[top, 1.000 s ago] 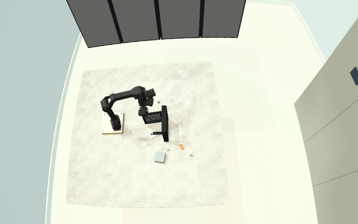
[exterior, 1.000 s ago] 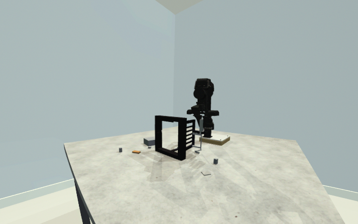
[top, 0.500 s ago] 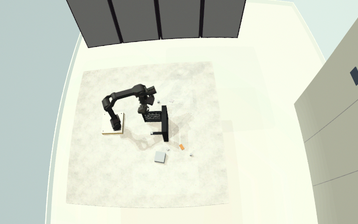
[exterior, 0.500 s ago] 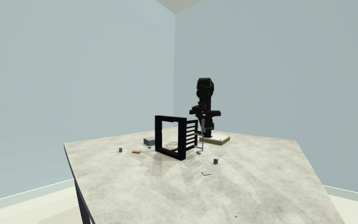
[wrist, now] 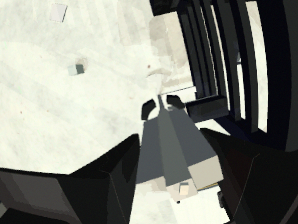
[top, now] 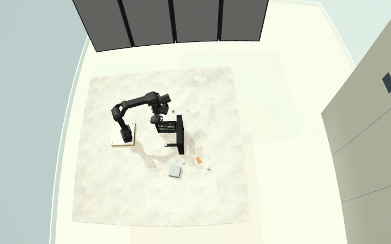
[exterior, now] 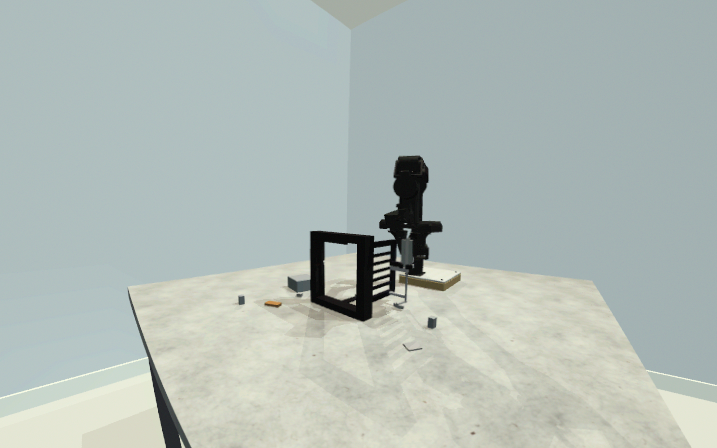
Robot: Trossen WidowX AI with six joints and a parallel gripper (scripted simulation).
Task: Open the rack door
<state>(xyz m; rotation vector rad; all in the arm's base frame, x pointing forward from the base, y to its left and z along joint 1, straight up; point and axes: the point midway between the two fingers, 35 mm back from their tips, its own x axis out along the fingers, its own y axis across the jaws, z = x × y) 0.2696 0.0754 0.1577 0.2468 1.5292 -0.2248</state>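
Observation:
The black rack frame (top: 180,134) (exterior: 365,278) stands upright on the table. Its slatted door (top: 167,122) (exterior: 393,278) (wrist: 230,55) stands swung out at roughly a right angle to the frame. The grey upright handle (exterior: 407,252) (wrist: 165,145) is at the door's free end, turned from the door's plane as far as can be seen. In the top view the arm hides it. My gripper (top: 156,120) (wrist: 169,136) is partly open, with one finger on each side of the handle. Whether a finger still touches it cannot be told.
A grey box (top: 174,171) (exterior: 298,282), an orange block (top: 198,159) (exterior: 273,303) and a small cube (top: 208,168) (exterior: 241,299) lie beyond the frame's latch side. Another cube (top: 173,110) (exterior: 432,322) (wrist: 78,68) and a thin tile (top: 187,109) (exterior: 412,347) (wrist: 58,12) lie near the hinge side.

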